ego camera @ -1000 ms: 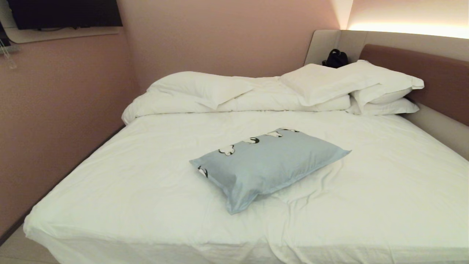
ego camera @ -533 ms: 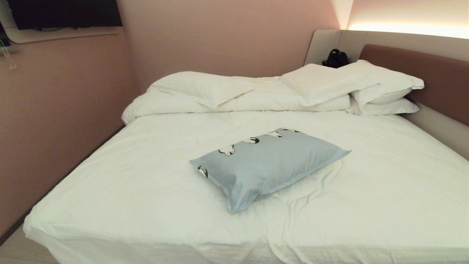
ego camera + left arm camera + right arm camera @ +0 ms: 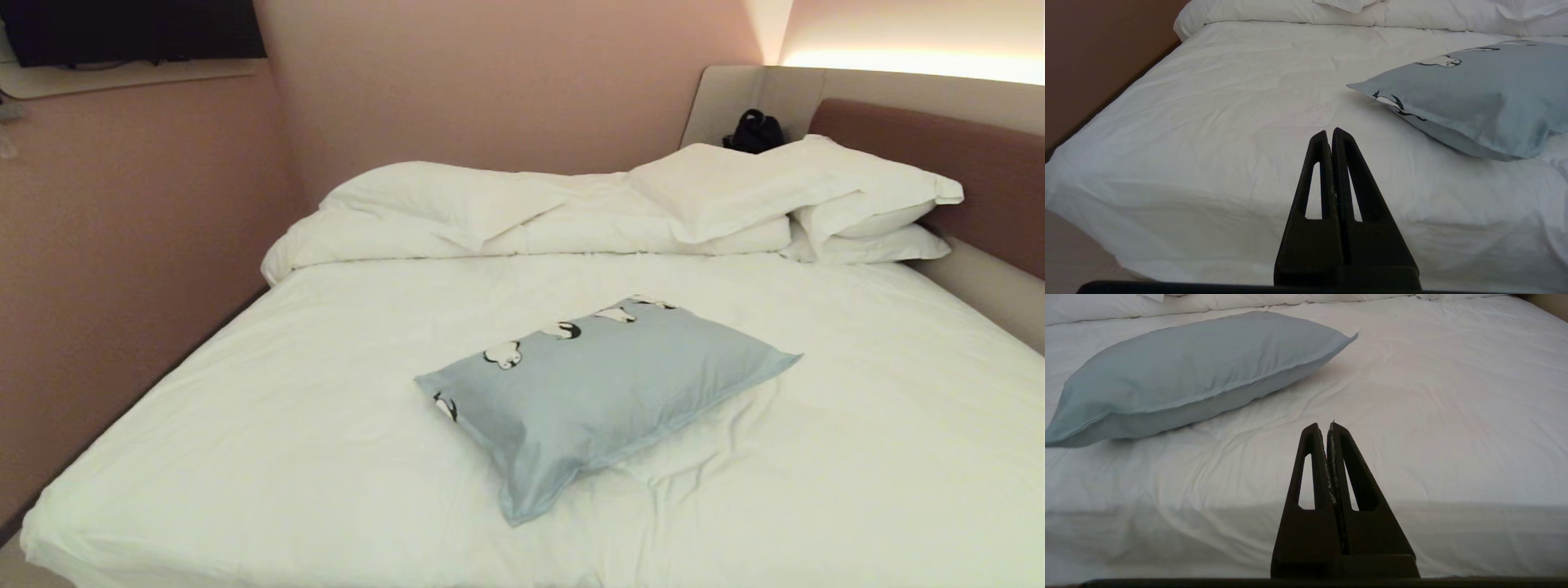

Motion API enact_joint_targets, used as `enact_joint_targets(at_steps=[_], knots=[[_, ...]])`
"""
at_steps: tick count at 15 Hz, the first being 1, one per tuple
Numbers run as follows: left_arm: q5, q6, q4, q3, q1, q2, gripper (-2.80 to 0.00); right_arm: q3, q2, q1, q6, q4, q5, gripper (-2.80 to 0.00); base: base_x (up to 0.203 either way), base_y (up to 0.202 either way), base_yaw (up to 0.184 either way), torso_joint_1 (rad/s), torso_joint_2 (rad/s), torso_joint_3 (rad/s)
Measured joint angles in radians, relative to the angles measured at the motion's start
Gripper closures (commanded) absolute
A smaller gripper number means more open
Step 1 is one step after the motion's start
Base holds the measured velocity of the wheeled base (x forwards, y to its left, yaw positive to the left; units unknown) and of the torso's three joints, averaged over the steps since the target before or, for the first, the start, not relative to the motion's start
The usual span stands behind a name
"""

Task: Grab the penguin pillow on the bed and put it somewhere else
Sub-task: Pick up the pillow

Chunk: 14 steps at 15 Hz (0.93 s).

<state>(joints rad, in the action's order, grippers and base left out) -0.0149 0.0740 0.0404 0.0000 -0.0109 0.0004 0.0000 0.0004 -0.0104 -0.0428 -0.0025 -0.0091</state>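
**Both claws clenched and empty at the foot of the bed**

Left gripper (image 3: 1329,132) and right gripper (image 3: 1327,426) hang side by side just short of the near edge of the bed (image 3: 245,425), each with its two black fingers pressed flat together and nothing between them. Neither one touches the sheet or the pillow; both point out over the mattress, level with it.

From where I stand, the penguin pillow (image 3: 604,392) lies near the middle of the bed, flat on the wrinkled white sheet and turned at an angle, one corner aimed toward the near edge. Small black-and-white penguins run along its far long side. It sits ahead of the two claws and between them, apart from both.

Along the far side of the mattress a white duvet (image 3: 457,212) is bunched up, with plain white pillows (image 3: 816,192) stacked at the corner by the brown headboard (image 3: 963,163). A small black bag (image 3: 755,131) rests on the ledge behind those pillows. A pink wall (image 3: 122,245) runs close along the bed's left side.
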Motion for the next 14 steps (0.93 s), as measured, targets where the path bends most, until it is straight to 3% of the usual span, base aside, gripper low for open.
enact_joint_targets(at_steps=[3, 14], knots=[[0.0, 0.003, 0.0, 0.0, 0.0, 0.0, 0.0, 0.0, 0.0, 0.0, 0.0, 0.0, 0.0, 0.0, 0.138, 0.0, 0.001, 0.01, 0.0, -0.003], [0.0, 0.003, 0.0, 0.0, 0.0, 0.0, 0.0, -0.011, 0.0, 0.0, 0.031, 0.014, 0.008, 0.0, 0.0, 0.0, 0.0, 0.0, 0.0, 0.0]])
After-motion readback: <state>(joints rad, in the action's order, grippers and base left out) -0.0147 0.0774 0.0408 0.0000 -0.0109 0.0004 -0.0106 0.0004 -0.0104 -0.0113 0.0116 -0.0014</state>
